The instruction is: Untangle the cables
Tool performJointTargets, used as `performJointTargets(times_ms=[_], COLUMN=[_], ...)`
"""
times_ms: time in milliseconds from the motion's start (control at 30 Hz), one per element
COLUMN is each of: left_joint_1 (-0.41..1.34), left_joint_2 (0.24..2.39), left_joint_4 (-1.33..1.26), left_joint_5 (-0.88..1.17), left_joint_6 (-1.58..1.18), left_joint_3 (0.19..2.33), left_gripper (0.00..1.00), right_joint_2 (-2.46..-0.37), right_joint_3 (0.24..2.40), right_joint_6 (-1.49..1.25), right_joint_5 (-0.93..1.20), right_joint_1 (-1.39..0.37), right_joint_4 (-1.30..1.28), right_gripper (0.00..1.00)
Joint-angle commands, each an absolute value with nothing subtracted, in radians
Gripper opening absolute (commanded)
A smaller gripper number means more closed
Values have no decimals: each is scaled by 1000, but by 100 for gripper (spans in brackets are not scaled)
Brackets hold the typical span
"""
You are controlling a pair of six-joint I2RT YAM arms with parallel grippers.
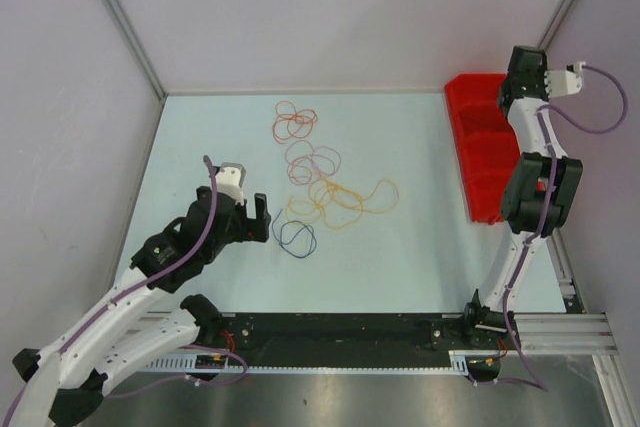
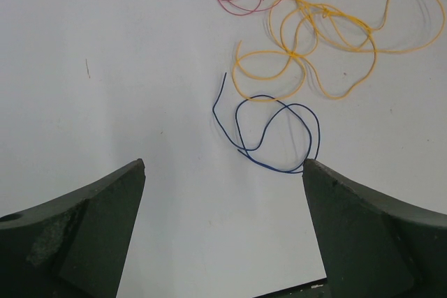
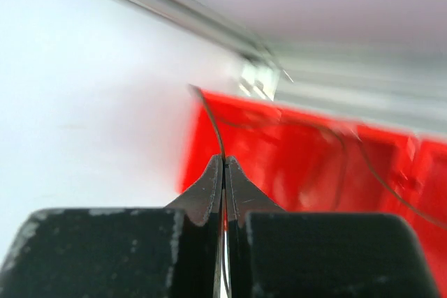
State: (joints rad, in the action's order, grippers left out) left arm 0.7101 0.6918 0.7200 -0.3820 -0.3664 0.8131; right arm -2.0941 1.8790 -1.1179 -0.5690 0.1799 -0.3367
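While the red cable (image 1: 295, 123), pink cable (image 1: 315, 160), orange cable (image 1: 345, 199) and blue cable (image 1: 295, 237) lie bunched at centre, the red bin (image 1: 485, 147) stands at two o'clock. Left wrist: the left gripper (image 2: 223, 172) gapes wide, with the blue cable at one o'clock, untouched. Right wrist: the right gripper (image 3: 223, 169) pinches a dark cable (image 3: 209, 113) before the bin. Most sorting seems left.

You have a red cable (image 1: 295, 123), a pinkish-brown cable (image 1: 313, 161), an orange-yellow cable (image 1: 345, 199) and a dark blue cable (image 1: 295, 236). The thin cable (image 3: 214, 122) at your right hand (image 3: 223, 162) looks dark. The tabletop (image 1: 200, 147) is a plain, very pale blue. The bin (image 1: 482, 147) is bright red. Your left hand (image 2: 223, 165) and right hand are both black with pale scuff marks. The arms (image 1: 105, 322) are white and black, and their hoses (image 1: 210, 202) are purple.
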Motion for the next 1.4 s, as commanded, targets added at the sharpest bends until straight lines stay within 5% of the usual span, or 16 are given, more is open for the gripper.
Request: performJointTargets(times_ms=[0, 200, 433, 767, 1133, 1233, 1267, 1367], left_joint_1=[703, 703, 703, 704, 704, 704, 704, 704], left_joint_2=[680, 683, 692, 707, 690, 680, 678, 678], left_joint_4=[712, 713, 716, 716, 712, 709, 709, 704], left_joint_5=[-397, -400, -408, -403, -396, -393, -391, -390], left_joint_6=[-382, -383, -388, -387, -383, -382, -380, -379], left_joint_3=[815, 815, 815, 815, 813, 811, 810, 810], left_gripper=[100, 100, 100, 100, 100, 100, 100, 100], right_joint_2=[-1997, -2100, -2396, -2431, -2277, -2189, -2172, -2140], right_joint_3=[1835, 1871, 2048, 1993, 1824, 1833, 1856, 1936], right_joint_6=[-830, -342, 576, 611, 318, -119, -284, -624], right_joint_5=[-774, -998, -1183, -1236, -1327, -1247, -1121, -857], right_joint_1=[120, 25, -52, -38, -126, -115, -101, -11], right_joint_4=[-8, 397, 1263, 1279, 978, 520, 192, -165], right_gripper=[0, 0, 0, 0, 0, 0, 0, 0])
